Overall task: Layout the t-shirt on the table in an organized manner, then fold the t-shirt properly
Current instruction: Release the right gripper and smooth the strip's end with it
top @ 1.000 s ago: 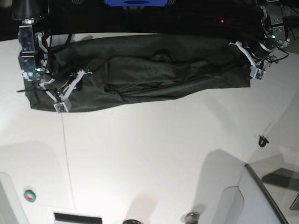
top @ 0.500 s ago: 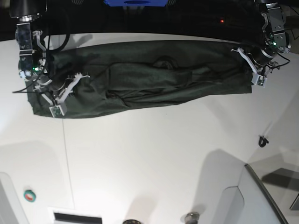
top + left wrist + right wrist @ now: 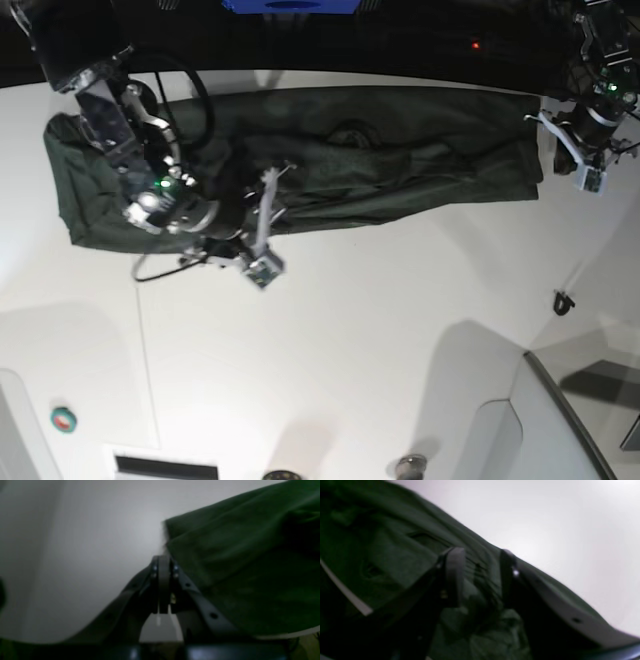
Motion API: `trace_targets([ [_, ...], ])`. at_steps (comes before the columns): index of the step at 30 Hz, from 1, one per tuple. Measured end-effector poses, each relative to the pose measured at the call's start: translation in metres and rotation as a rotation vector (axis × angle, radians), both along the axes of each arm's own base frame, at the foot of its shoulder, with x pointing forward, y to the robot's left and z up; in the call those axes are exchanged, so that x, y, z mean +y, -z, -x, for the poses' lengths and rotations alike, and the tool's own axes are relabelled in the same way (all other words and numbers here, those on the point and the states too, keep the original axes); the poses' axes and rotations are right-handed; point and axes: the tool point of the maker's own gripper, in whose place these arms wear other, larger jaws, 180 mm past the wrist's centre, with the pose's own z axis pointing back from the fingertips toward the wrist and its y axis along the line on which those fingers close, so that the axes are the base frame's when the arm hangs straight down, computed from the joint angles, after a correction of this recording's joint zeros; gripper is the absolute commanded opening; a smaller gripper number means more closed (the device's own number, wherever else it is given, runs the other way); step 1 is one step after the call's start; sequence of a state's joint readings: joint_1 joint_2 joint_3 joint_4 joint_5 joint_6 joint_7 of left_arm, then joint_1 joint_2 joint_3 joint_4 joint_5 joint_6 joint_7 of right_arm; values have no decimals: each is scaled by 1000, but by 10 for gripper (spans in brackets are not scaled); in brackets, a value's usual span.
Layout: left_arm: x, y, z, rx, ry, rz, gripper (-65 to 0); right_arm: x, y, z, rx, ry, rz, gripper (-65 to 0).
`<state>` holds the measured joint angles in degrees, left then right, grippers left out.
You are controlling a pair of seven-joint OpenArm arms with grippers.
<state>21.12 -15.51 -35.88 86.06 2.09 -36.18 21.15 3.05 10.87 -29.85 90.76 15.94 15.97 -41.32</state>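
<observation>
Right gripper (image 3: 480,577) now spread above the t-shirt (image 3: 400,165), just let go and swung inward; left gripper (image 3: 162,562) pressed together, off the hem; stretching done, folding likely next.

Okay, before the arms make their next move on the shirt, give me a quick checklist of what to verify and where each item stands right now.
1. Right gripper released: ok. Its jaws stand apart over the shirt.
2. Left gripper free of cloth: ok. Its jaws are shut right at the shirt's edge, with no cloth between them.
3. Shirt lying flat: not ok. Folds and bunches run across its middle.
4. Shirt fully on the table: ok. Its far edge shows against a thin strip of white table.
5. Room to pull the shirt forward: ok. There is a wide bare stretch of table in front of it.
</observation>
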Motion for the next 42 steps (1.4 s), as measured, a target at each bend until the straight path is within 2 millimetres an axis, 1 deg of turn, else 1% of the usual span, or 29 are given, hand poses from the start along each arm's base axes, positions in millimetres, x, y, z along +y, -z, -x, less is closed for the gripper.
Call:
trace_targets([
  [2,-6,-1,12,-13,-2,82,-650,4,19,2,14,-40,78,-407],
  [3,-2,-3,18,-30,-38,112,-650,5,28,3,29,-49,106,-407],
  [4,4,-3,26,-43,-80,137,-650,7,37,5,52,-42,117,-407],
  [6,19,-4,42,-41,-141,152,-650,8,47,5,80,-16,125,-407],
  [9,40,-11,59,-52,-215,138,-650,11,51,2,81,0,127,-407],
  [11,46,-16,61,-77,-238,145,-650,13,47,-4,37,-2,116,-407],
  [14,52,-19,65,-88,-264,140,-650,11,47,-7,30,-1,126,-407],
  [16,58,-19,71,-82,-278,134,-650,10,46,-9,27,0,126,-407],
  [19,60,-9,80,-52,-298,145,-650,-3,54,-16,53,51,126,-407],
  [21,59,-5,82,-46,-306,155,-650,-14,63,-18,75,66,157,-407],
  [24,58,-2,83,-42,-307,161,-650,-25,73,-20,104,77,187,-407],
  [29,58,-2,82,-42,-308,162,-650,-21,72,-23,103,79,176,-413],
  [30,58,-2,82,-43,-308,161,-650,-22,72,-23,103,79,177,-434],
  [34,58,-2,82,-42,-308,161,-650,-19,72,-22,108,77,175,-606],
  [35,58,-2,82,-43,-308,161,-650,-17,72,-22,109,77,171,-630],
  [37,58,-2,82,-43,-308,161,-650,-12,71,-21,109,74,160,-648],
  [42,59,-3,82,-43,-307,160,-650,-4,59,-16,75,63,136,-648],
])
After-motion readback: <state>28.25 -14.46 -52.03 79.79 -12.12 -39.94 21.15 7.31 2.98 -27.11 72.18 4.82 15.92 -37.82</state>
